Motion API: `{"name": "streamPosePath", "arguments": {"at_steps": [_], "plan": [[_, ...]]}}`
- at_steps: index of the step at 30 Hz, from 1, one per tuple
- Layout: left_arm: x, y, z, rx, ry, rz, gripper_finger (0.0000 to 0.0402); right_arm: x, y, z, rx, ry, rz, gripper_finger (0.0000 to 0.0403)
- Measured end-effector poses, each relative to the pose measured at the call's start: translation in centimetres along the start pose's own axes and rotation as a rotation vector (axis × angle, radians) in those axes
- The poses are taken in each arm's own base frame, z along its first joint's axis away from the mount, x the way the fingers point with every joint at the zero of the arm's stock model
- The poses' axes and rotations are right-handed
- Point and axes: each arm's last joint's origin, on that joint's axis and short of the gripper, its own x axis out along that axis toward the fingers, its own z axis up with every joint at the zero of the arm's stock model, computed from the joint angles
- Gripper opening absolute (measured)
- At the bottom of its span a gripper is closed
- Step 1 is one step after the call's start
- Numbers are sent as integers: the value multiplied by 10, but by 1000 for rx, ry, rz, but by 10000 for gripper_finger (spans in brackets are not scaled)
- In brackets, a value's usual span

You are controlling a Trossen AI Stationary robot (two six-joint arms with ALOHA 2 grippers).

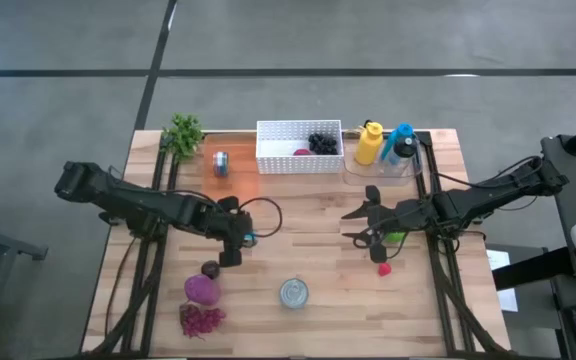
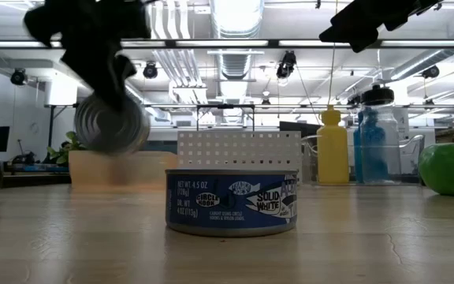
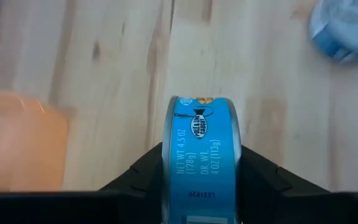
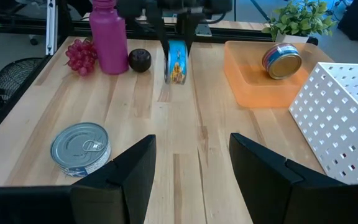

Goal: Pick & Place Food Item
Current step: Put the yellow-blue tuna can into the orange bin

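My left gripper (image 1: 238,238) is shut on a blue-labelled tuna can (image 3: 201,155) over the middle-left of the table, seen from across in the right wrist view as the blue can (image 4: 178,61). A second tuna can (image 1: 294,293) stands flat on its base near the near edge, large in the low view (image 2: 231,201). My right gripper (image 1: 363,225) waits open at the right, beside a green fruit (image 1: 395,237) and a red strawberry (image 1: 384,268). An orange tray (image 1: 233,172) at the far left holds another can (image 1: 220,163). My left gripper pinches the blue can between its two fingers (image 3: 145,171), one on each flat face, beside the rim (image 3: 173,134). The fingers come from above, pointing down (image 4: 163,31). The can stands on edge and is lifted clear of the table (image 2: 113,122).
A white perforated basket (image 1: 299,147) with dark grapes sits at the far edge. Yellow (image 1: 368,143) and blue (image 1: 400,145) bottles stand to its right, a plant (image 1: 183,133) to its left. A purple bottle (image 1: 202,289), plum (image 1: 210,268) and red grapes (image 1: 200,320) lie near-left.
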Motion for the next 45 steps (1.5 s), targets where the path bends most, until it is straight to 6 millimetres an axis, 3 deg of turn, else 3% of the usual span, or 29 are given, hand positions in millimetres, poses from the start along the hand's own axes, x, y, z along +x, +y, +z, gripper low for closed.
{"name": "streamPosePath", "arguments": {"at_steps": [7,16,23,28,38,45], "plan": [[-31,22,27,-244,-27,113,143,0,0,0,0,0,0,199],[-43,90,38,-611,-49,309,143,0,0,0,0,0,0,199],[-35,149,27,-828,-81,419,143,0,0,0,0,0,-1,199],[-25,178,24,-906,-121,468,143,0,0,0,0,0,0,199],[10,198,23,-967,-44,581,143,0,0,0,0,0,0,199],[23,211,24,-1014,-65,600,143,0,0,0,0,0,-1,199]]}}
